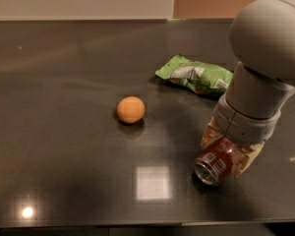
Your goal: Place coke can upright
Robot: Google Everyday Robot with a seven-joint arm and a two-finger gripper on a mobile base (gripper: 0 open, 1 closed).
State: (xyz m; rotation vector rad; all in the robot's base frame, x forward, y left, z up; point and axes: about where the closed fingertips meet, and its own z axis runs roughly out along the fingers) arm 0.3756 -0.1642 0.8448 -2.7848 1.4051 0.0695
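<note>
The coke can (214, 164) lies on its side on the dark table (64, 132) at the front right, its silver end facing the front left. My gripper (227, 148) comes down over the can from above. One beige finger (209, 132) is at the can's far-left side and the other (247, 159) at its near-right side, and the jaws are still closing on it. The can's rear half is hidden under the wrist.
An orange ball (131, 109) sits left of the can near the table's middle. A green crinkled snack bag (195, 74) lies behind the gripper. The table's front edge runs just below the can. A wall stands behind the table.
</note>
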